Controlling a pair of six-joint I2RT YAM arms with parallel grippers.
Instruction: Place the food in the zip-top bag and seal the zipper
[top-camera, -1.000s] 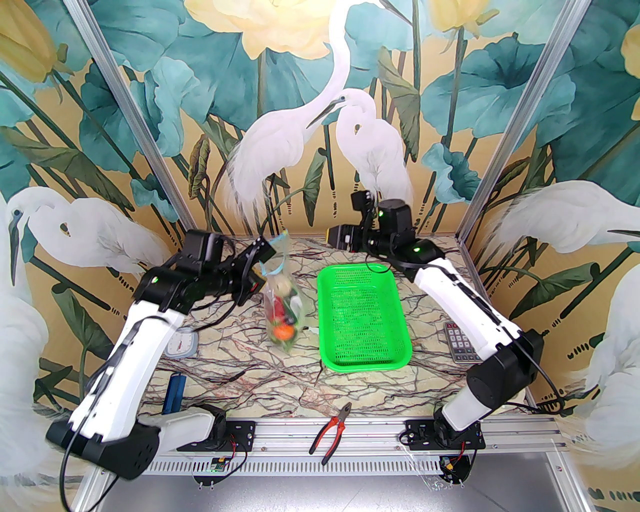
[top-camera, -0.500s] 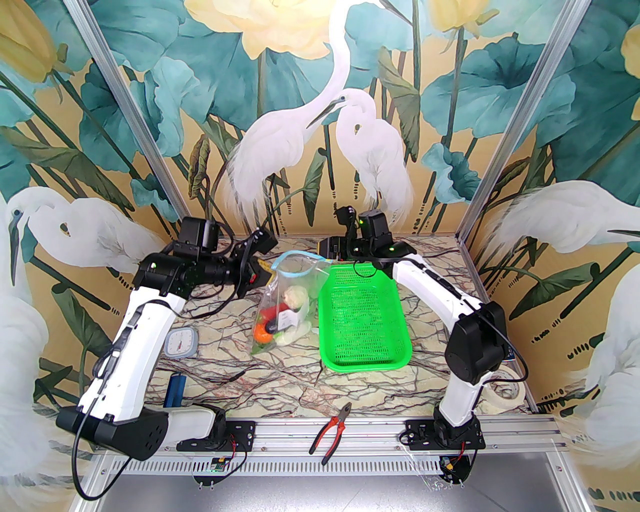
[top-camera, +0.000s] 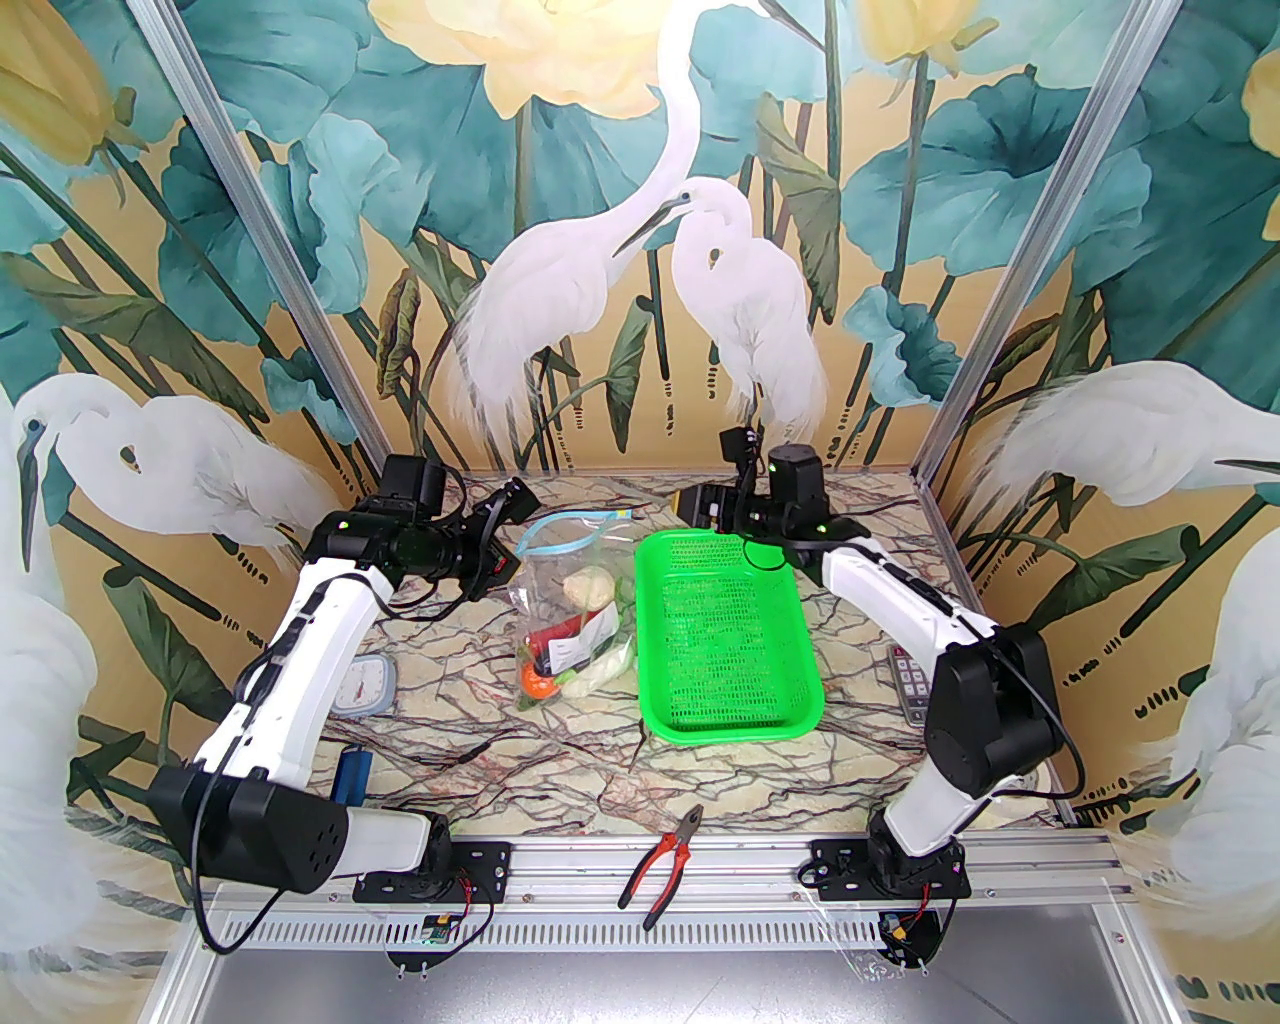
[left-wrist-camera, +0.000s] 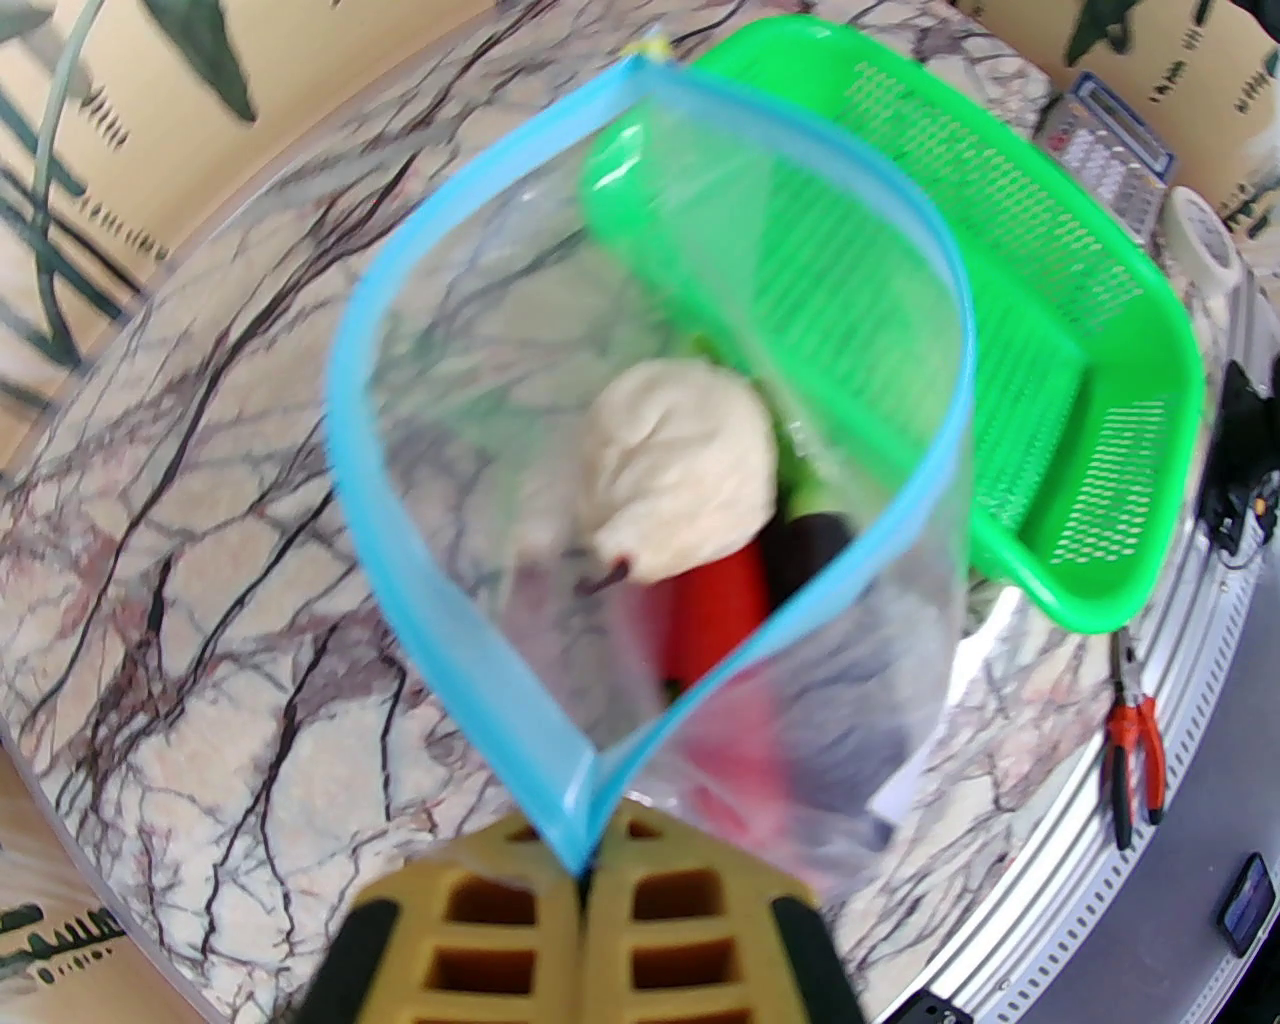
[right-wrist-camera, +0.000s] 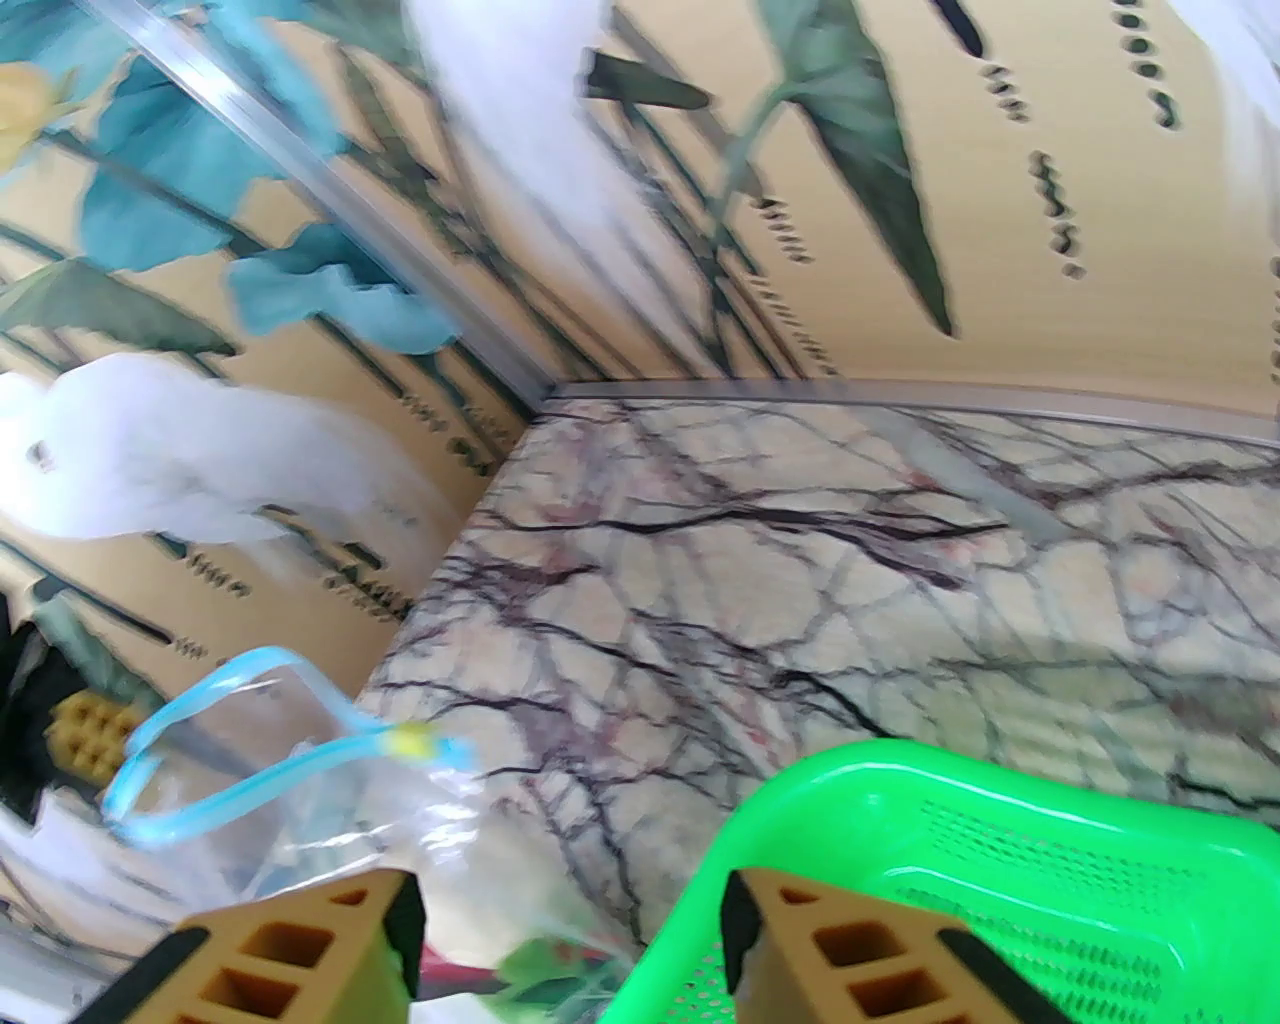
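table (top-camera: 560, 760) marble | green basket (top-camera: 725, 640) right of centre | zip-top bag (top-camera: 565, 600) just left of basket, mouth gaping | food (top-camera: 570, 640) inside bag | zipper (left-wrist-camera: 572, 815) corner pinched by left gripper (left-wrist-camera: 583, 870) | right gripper (right-wrist-camera: 570, 900) jaws apart, grasping nothing

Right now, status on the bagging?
Left tool shut on zip-top bag corner. Right tool open, empty. Food inside, zipper unsealed. Green mesh basket beside bag.

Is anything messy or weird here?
The zipper of the zip-top bag gapes open, pinched at one corner by the left gripper. Stray red pliers lie on the metal rail at the near edge.
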